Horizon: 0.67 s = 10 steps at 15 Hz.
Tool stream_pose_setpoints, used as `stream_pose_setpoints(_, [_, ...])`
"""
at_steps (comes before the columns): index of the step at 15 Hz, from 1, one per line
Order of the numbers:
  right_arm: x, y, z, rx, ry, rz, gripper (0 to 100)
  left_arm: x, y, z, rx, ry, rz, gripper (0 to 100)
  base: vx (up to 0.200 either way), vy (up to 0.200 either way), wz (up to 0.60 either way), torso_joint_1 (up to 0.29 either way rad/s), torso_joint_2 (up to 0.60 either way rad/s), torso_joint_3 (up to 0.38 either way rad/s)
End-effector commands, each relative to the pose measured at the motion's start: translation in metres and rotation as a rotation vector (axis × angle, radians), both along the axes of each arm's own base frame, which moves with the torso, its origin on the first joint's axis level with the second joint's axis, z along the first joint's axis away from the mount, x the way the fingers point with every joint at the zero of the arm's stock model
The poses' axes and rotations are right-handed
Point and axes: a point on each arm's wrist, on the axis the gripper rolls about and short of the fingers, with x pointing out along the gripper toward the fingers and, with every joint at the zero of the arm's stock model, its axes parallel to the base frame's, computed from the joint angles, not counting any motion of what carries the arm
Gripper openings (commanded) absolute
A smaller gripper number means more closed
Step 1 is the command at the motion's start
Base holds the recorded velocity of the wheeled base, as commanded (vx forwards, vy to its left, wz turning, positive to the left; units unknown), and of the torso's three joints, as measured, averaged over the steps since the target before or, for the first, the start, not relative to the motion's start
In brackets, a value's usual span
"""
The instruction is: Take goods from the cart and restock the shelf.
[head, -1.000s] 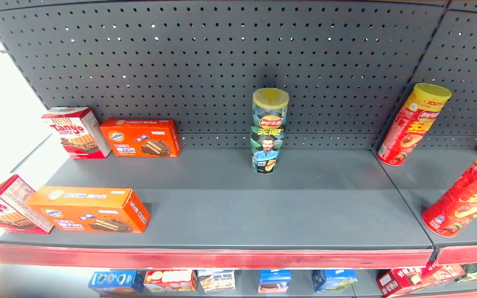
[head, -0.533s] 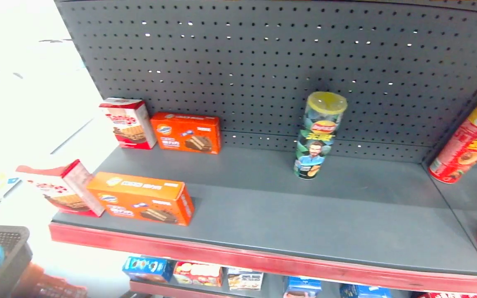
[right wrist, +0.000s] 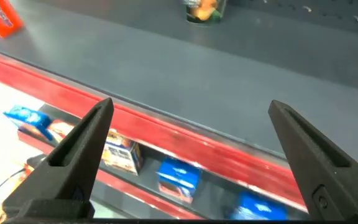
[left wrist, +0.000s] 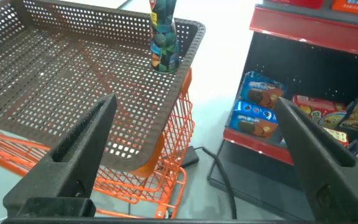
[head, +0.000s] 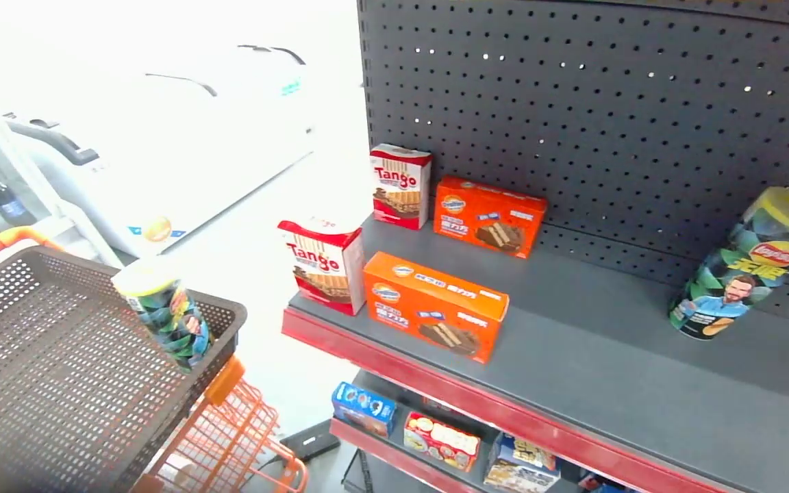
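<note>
Checking head view first: a brown perforated plastic basket (head: 38, 383) sits on top of an orange wire cart (head: 230, 438), left of the dark grey metal shelf (head: 572, 370) with its red front lip. One green-patterned chip can with a yellow lid (head: 168, 318) stands upright in the basket, in the corner on the shelf side. A second green chip can (head: 744, 274) stands on the shelf near the pegboard back, well apart from the boxes. At the shelf's left end, a rear red-and-white wafer box (head: 400, 185) is just beside a rear orange biscuit box (head: 489, 216). At the front edge, a front wafer box (head: 322, 263) is just beside a front orange box (head: 432, 315). Left wrist view: left tool (left wrist: 194, 101) hangs over the basket rim on the shelf side, fingers spread, nothing between them. The can in the basket is farther off, and a blue snack box (left wrist: 257, 112) sits on the lower shelf. Right wrist view: right tool (right wrist: 191, 104) is spread wide and empty above the shelf's red lip, with the shelf can beyond it.
</note>
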Motion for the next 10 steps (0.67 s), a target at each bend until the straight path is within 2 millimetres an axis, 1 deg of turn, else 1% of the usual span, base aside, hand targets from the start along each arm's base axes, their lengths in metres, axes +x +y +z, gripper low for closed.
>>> stream_pose_setpoints(1, [0.000, 0.000, 0.000, 0.000, 0.002, 0.000, 100, 0.000, 0.000, 0.000, -0.002, 0.001, 0.001, 100, 0.000, 0.000, 0.00, 0.000, 0.00, 0.000])
stream_pose_setpoints(8, [0.000, 0.000, 0.000, 0.000, 0.002, 0.000, 100, 0.000, 0.000, 0.002, 0.009, -0.011, 0.004, 100, 0.000, 0.000, 0.00, 0.000, 0.00, 0.000])
stream_pose_setpoints(9, [0.000, 0.000, 0.000, 0.000, 0.000, 0.000, 100, -0.005, 0.000, 0.016, 0.055, -0.054, 0.002, 100, 0.000, 0.000, 0.00, 0.000, 0.00, 0.000])
stream_pose_setpoints(10, [0.000, 0.000, 0.000, 0.000, 0.002, 0.000, 100, -0.006, 0.000, 0.031, 0.092, -0.035, 0.004, 100, 0.000, 0.000, 0.00, 0.000, 0.00, 0.000])
